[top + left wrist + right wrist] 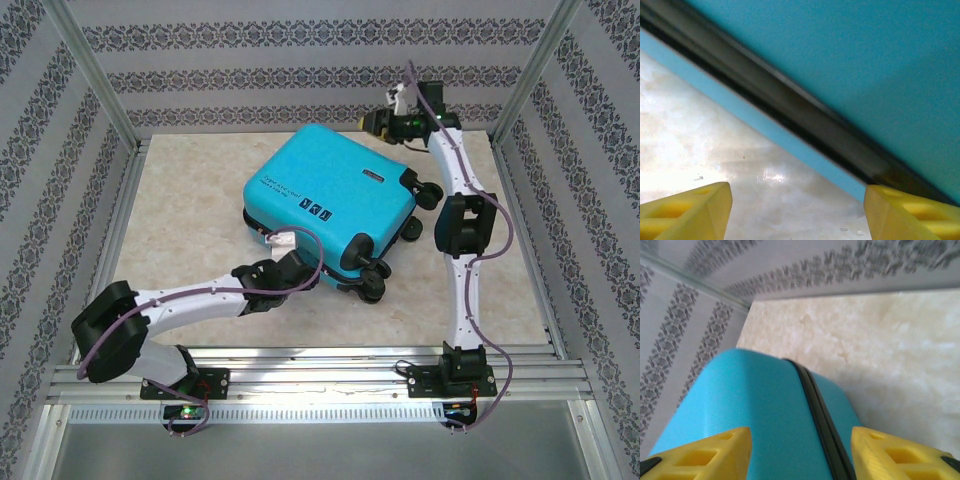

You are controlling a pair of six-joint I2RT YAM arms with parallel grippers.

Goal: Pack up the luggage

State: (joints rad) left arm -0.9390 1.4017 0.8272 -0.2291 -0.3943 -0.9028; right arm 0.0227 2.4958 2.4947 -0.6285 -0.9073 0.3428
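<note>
Luggage (pixel 330 205) closed, flat on table (pixel 190 230). Left gripper (pixel 797 207) spread at near seam (pixel 790 110); right gripper (pixel 800 447) spread astride far corner, both holding nothing. Risk – one-sided push slides luggage away instead of seating grip

From above and behind, we look down over the whole table (pixel 190 230). Our wrist views sit close against the luggage (pixel 330 200) (its black seam (pixel 790 115) crosses both).
</note>
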